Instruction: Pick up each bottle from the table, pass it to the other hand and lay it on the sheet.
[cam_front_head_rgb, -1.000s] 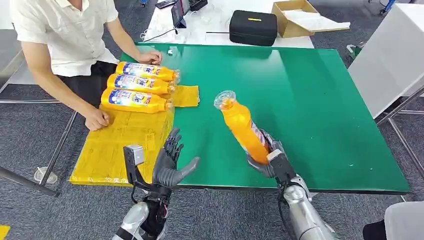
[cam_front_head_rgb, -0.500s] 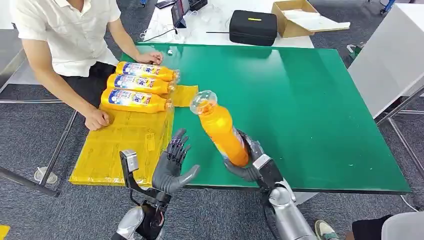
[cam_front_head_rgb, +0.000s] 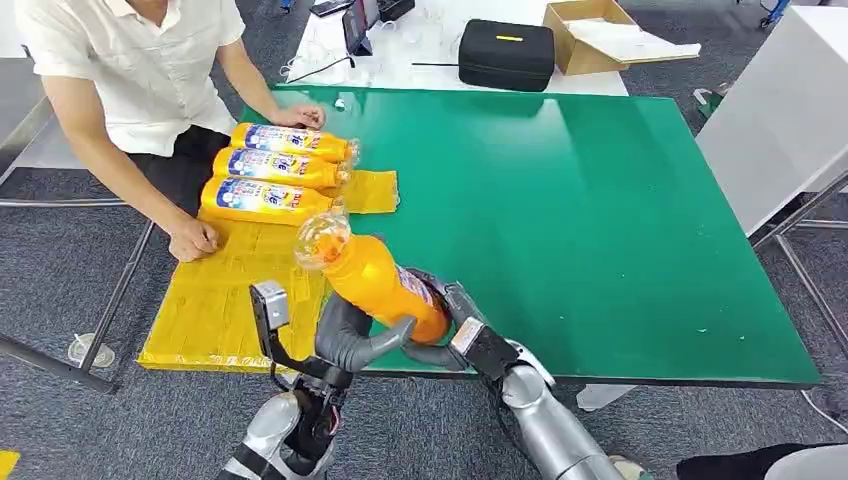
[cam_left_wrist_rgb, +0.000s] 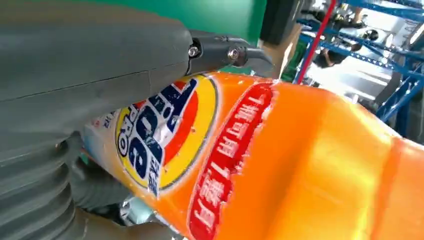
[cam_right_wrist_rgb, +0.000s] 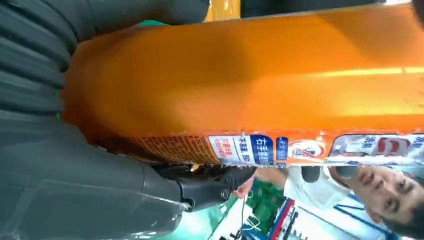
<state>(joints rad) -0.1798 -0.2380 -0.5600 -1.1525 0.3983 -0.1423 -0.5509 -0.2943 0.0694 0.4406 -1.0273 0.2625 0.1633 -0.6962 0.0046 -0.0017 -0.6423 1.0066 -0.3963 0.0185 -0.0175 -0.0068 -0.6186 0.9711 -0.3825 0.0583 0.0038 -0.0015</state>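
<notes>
Bottles: four orange plastic bottles; three (cam_front_head_rgb: 270, 168) lie on the yellow sheet (cam_front_head_rgb: 235, 290) at 10 o'clock on the green desk (cam_front_head_rgb: 600, 200).
Right hand (cam_front_head_rgb: 445, 325): fingers wrapped around the fourth bottle's (cam_front_head_rgb: 375, 280) base.
Left hand (cam_front_head_rgb: 350, 335): thumb and fingers closing around its middle.

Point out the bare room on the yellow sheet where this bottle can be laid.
The free patch on the yellow sheet is its near part, between the nearest of the three laid bottles and the table's front edge. The person's hand rests at its left side. The far end is crowded with bottles.
</notes>
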